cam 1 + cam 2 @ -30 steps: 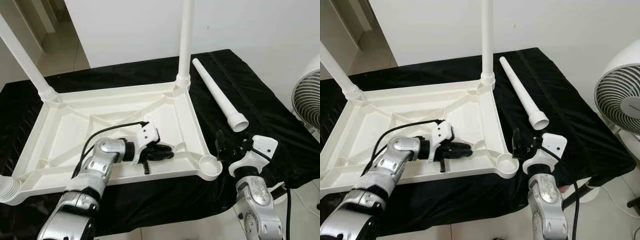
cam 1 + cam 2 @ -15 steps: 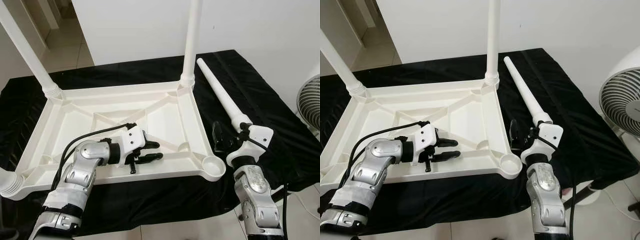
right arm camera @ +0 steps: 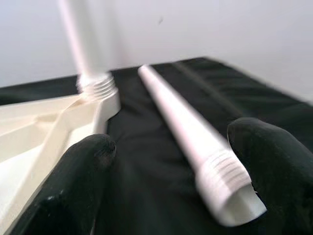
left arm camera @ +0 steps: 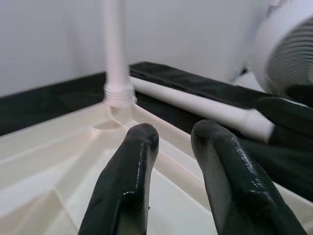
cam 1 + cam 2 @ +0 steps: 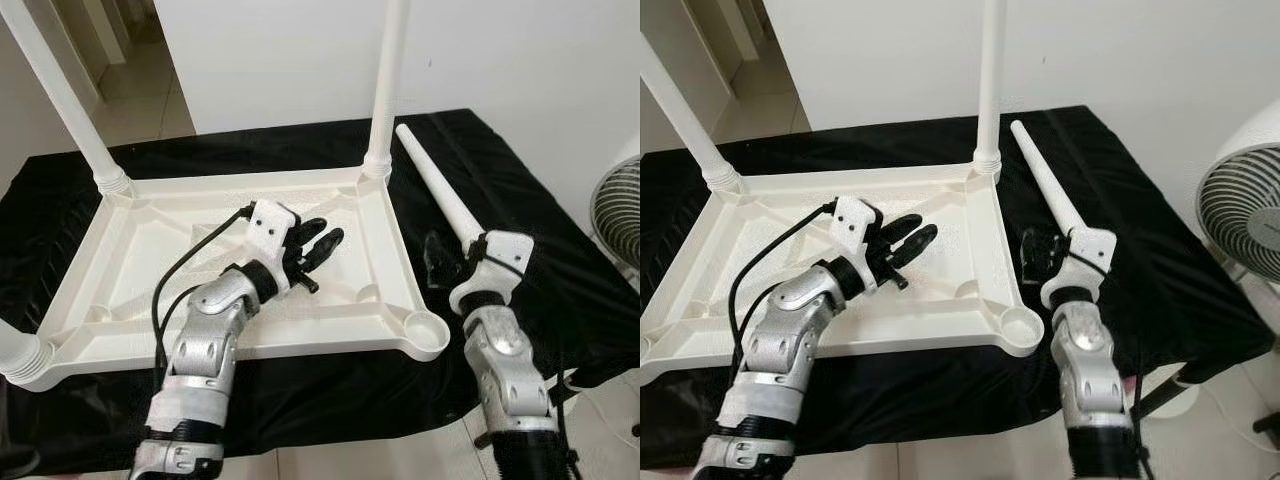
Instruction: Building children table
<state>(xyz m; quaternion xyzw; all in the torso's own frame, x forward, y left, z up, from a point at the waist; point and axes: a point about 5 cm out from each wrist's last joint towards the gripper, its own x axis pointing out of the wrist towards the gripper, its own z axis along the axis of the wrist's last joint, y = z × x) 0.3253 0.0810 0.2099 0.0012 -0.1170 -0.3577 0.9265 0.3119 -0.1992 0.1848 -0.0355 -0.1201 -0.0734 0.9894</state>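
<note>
Head eyes look down; wrist cameras close (both see loose leg [image 3: 190,132]).

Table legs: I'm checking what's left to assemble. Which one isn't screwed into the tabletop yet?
The leg lying loose on the black cloth, right of the upturned tabletop. The right gripper is open near its threaded end; the others stand upright in corner sockets.

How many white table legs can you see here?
4: two upright, at the far left corner and far right corner, one at the near left corner, one loose on the black cloth.
</note>
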